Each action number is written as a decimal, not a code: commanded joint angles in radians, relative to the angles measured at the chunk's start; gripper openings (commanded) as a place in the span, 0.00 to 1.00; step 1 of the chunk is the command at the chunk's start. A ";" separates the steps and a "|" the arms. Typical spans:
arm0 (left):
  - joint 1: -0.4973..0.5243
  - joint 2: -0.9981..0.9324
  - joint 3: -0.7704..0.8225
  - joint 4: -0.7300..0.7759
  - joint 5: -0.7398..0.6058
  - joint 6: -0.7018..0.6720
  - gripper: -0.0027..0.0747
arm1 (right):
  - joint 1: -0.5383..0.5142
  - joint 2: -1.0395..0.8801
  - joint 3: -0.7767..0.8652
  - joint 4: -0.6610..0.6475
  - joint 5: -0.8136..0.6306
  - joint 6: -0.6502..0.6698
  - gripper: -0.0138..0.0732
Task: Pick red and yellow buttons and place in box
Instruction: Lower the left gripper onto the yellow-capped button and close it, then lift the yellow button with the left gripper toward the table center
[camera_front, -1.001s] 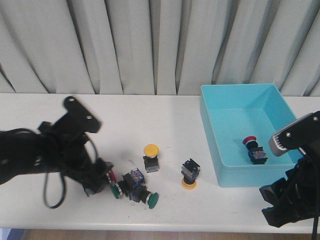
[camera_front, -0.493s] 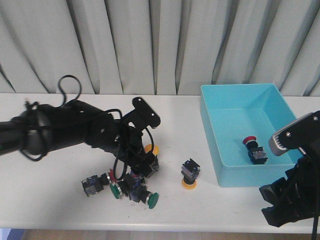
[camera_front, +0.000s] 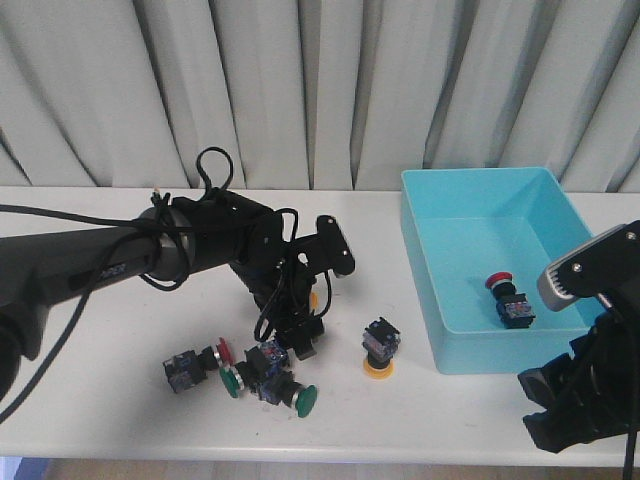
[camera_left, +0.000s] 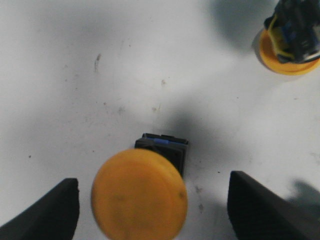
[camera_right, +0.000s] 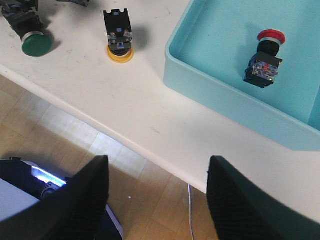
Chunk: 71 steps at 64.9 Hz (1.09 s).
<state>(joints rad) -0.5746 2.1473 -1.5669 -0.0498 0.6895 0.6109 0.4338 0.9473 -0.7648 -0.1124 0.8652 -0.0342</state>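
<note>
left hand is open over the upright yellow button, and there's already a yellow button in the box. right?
Not quite. The button in the box is the red button, as the right wrist view shows. The rest holds: the left hand is open, straddling the upright yellow button.

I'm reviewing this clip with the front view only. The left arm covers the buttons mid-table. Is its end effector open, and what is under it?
Observer: The left wrist view shows the left end effector open, one finger on each side of an upright yellow button. A gap shows on both sides of the cap.
Operator: And the right one? I only see the arm's dark bulk at the near right corner.
Observer: The right wrist view shows the right end effector open and holding nothing, hanging past the table's front edge above the wooden floor.
</note>
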 joint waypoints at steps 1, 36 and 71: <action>-0.004 -0.042 -0.043 -0.007 -0.018 0.031 0.76 | 0.000 -0.015 -0.024 -0.010 -0.047 -0.001 0.64; -0.004 -0.068 -0.043 -0.008 0.011 -0.035 0.26 | 0.000 -0.015 -0.024 -0.010 -0.047 -0.001 0.64; 0.005 -0.376 -0.025 -0.006 0.095 -0.375 0.19 | 0.000 -0.015 -0.024 -0.010 -0.046 -0.001 0.64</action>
<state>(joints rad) -0.5746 1.8981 -1.5819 -0.0498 0.7975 0.2907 0.4338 0.9473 -0.7648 -0.1124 0.8644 -0.0342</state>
